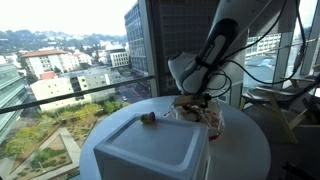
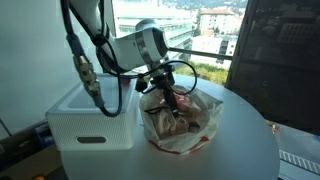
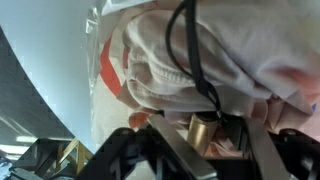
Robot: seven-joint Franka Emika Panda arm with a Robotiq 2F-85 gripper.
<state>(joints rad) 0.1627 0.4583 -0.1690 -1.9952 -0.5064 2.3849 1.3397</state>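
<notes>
Gripper (image 2: 166,98) points straight down into the plastic bag (image 2: 195,128), right of the white box (image 2: 85,125); its jaws are a little over half open.

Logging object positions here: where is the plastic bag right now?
In both exterior views the plastic bag sits on the round white table, right beside the white box, with the gripper at its top.

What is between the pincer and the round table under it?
A crumpled plastic bag, resting on the table right under the pincer; both exterior views show it.
</notes>
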